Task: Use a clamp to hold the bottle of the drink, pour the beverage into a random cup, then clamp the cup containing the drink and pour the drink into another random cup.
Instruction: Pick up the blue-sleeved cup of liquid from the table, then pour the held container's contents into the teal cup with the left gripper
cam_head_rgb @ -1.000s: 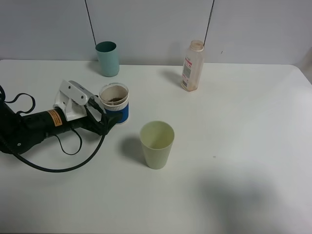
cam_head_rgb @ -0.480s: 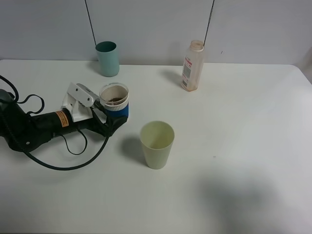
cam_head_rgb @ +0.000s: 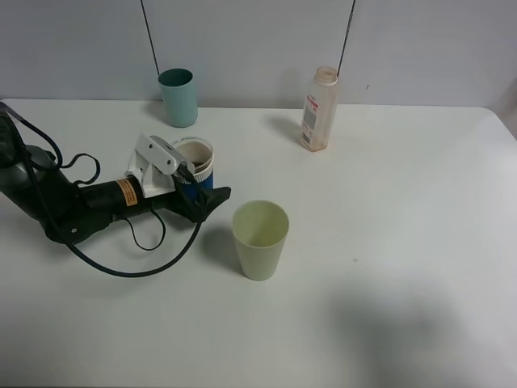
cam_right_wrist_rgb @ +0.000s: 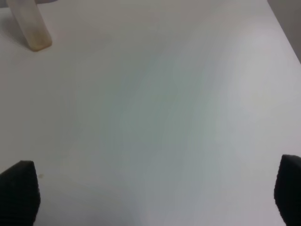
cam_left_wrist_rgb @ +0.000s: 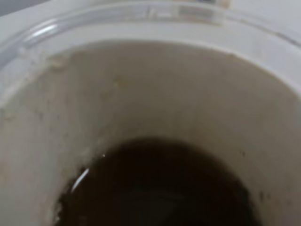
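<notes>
A white, blue-banded cup point(cam_head_rgb: 198, 158), dark drink point(cam_left_wrist_rgb: 160, 183) pooled below its stained wall, is straddled by the left gripper point(cam_head_rgb: 203, 184) near the left edge of the counter point(cam_head_rgb: 404, 202); a firm pinch cannot be told. The right gripper point(cam_right_wrist_rgb: 153, 190) is spread wide over the matte white top. A clear plastic bottle point(cam_head_rgb: 318, 109) is seen at the back edge.

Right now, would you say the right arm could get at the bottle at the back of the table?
Probably yes. In the right wrist view the bottle stands ahead of the right gripper with only bare table between them, and its jaws stand apart. The reach itself I cannot judge.
</notes>
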Action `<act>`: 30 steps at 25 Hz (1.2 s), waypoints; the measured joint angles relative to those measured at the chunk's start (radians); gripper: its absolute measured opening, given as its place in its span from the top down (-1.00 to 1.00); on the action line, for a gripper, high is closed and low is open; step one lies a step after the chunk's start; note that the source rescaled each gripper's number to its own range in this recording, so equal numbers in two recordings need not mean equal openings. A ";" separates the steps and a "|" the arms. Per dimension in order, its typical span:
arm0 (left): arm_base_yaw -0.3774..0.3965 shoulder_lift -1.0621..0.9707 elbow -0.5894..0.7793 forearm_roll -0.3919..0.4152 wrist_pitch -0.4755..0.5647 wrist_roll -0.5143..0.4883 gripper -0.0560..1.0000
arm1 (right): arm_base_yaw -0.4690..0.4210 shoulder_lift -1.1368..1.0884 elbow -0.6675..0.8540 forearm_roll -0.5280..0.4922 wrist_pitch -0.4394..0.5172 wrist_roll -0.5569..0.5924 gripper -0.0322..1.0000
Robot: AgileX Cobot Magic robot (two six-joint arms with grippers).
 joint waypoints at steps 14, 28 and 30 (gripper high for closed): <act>-0.010 0.017 -0.017 -0.001 -0.002 -0.004 0.86 | 0.000 0.000 0.000 0.000 0.000 0.000 -1.00; -0.005 -0.069 -0.010 0.038 0.016 -0.042 0.86 | 0.000 0.000 0.000 0.000 0.000 0.000 -1.00; 0.012 -0.122 0.004 0.043 0.023 -0.044 0.86 | 0.000 0.000 0.000 0.000 0.000 0.000 -1.00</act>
